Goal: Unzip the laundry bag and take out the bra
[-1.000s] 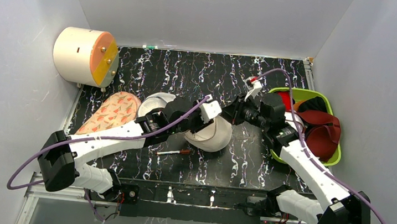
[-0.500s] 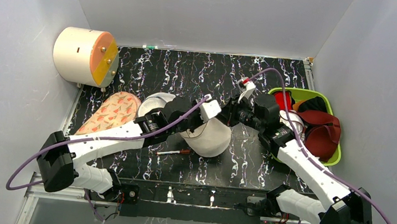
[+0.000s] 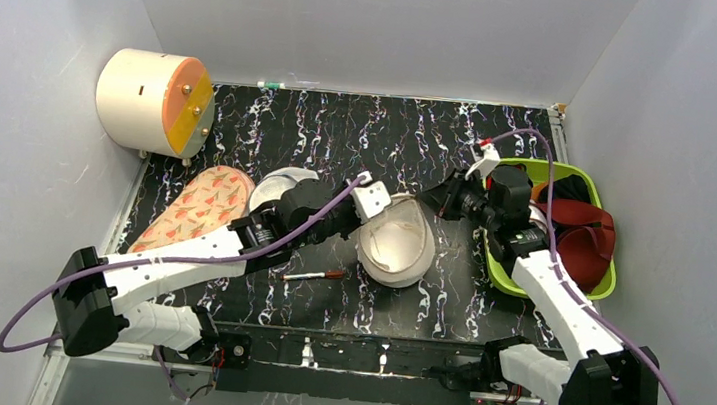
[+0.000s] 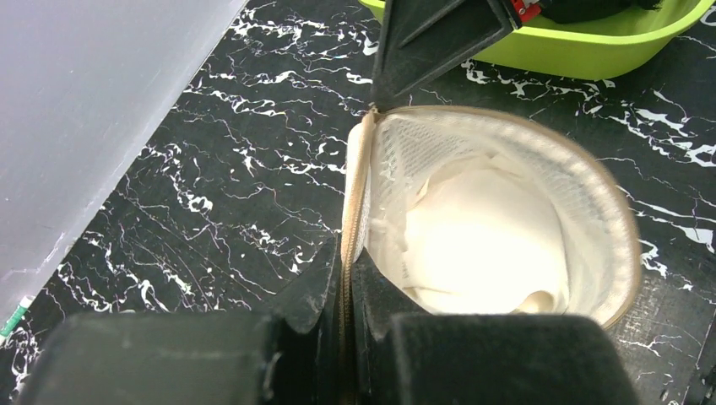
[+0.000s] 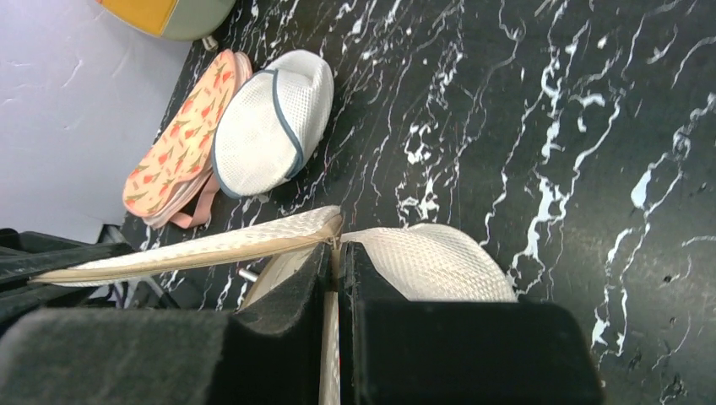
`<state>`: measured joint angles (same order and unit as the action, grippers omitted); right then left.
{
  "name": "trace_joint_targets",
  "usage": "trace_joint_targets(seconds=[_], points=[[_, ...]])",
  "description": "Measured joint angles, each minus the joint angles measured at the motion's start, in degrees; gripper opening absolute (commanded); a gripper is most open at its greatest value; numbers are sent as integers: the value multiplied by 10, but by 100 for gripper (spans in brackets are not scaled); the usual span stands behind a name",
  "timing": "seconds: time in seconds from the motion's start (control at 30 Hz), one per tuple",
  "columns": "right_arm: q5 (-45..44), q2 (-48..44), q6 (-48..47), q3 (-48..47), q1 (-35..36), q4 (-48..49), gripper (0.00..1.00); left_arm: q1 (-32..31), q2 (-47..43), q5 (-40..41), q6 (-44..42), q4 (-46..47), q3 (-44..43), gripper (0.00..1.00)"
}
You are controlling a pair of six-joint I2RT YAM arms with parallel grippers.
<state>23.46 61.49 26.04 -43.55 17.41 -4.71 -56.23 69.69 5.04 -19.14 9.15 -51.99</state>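
Your two arms are built alike. The left arm (image 3: 177, 264) and the right arm (image 3: 555, 299) have white shells on the long links and chunky black housings at the joints. A purple cable (image 3: 1, 336) trails along each arm. You'll see matt black, wedge-shaped fingers (image 4: 308, 295) at both wrists, and a small white bracket (image 3: 485, 159) with a red spot by the right wrist.

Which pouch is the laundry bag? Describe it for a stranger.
On the black marbled table, look between the left end effector and right end effector. The laundry bag is the cream mesh dome, gaping open with pale padding inside; the other pouch is grey-white with a dark rim.
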Motion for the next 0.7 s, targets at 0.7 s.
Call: trace_joint_targets(seconds=[0.7], points=[[146,-8,-6,17,19,36,0,0,41,3,1,-27,-1,26]])
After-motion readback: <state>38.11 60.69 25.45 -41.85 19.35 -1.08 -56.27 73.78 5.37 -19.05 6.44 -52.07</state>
